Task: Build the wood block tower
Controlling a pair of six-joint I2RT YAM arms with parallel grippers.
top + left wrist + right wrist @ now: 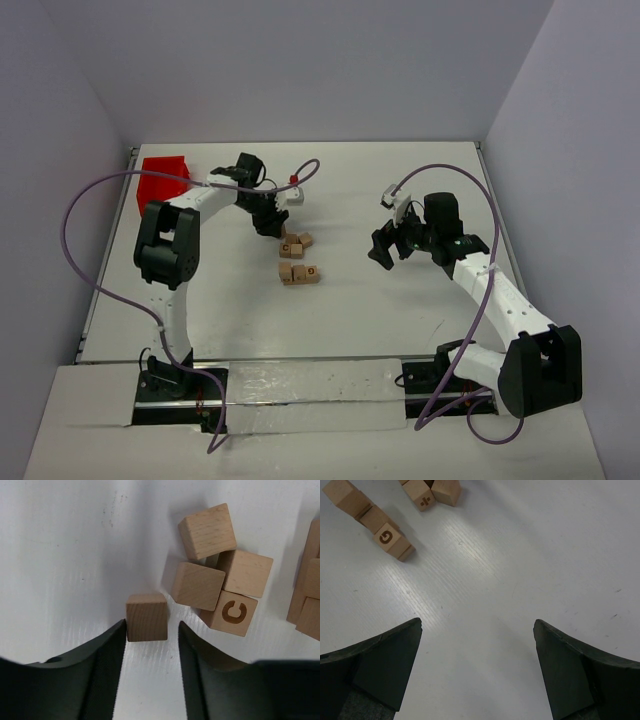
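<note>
A plain light-tan wooden cube (146, 616) sits on the white table between the fingertips of my left gripper (150, 625). The left finger touches its side; a narrow gap remains at the right finger. Just beyond lies a cluster of cubes (207, 530), one printed with a C (232, 612). From above, the left gripper (268, 225) points down at the far cluster (297, 243), and a second group of cubes (299, 272) lies nearer. My right gripper (383, 250) hovers to the right of them, wide open (477, 625) over bare table. Cubes marked G (385, 536) and plus (422, 497) lie ahead of it.
A red plastic bin (165, 180) stands at the far left corner, behind the left arm. More cubes (307, 590) show at the right edge of the left wrist view. Purple cables loop over both arms. Walls enclose the table on three sides.
</note>
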